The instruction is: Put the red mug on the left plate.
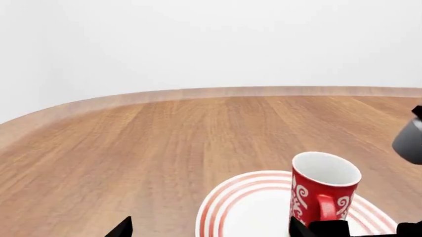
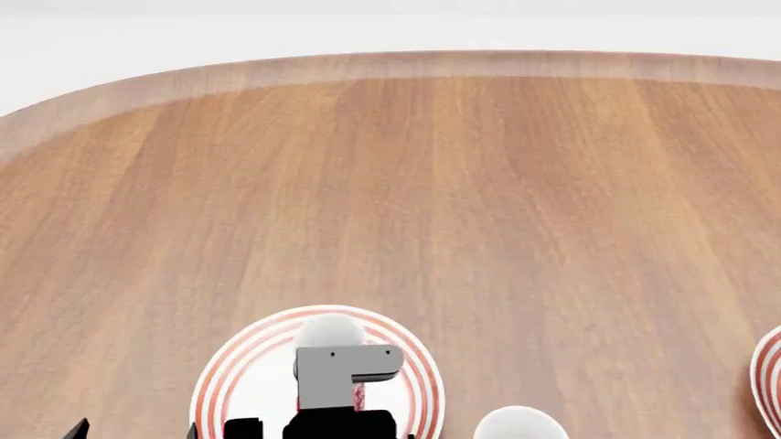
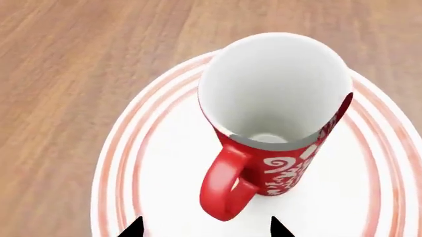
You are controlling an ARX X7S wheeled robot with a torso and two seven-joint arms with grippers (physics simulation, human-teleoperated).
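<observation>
Right wrist view: red mug [image 3: 275, 123] stands upright on the left plate [image 3: 158, 163], handle toward the camera. Right gripper [image 3: 205, 228] tips spread either side of the handle, not touching it. Left wrist view: mug [image 1: 321, 190] sits on the plate [image 1: 247, 207]; left gripper [image 1: 211, 229] tips wide apart, holding nothing. Wooden table [image 2: 427, 183] around

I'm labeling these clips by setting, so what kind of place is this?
Probably a bare simulated dining or kitchen tabletop rather than a real room: a rounded wooden table before a blank white backdrop, set with tableware only, the red mug standing upright on a red-ringed plate.
</observation>
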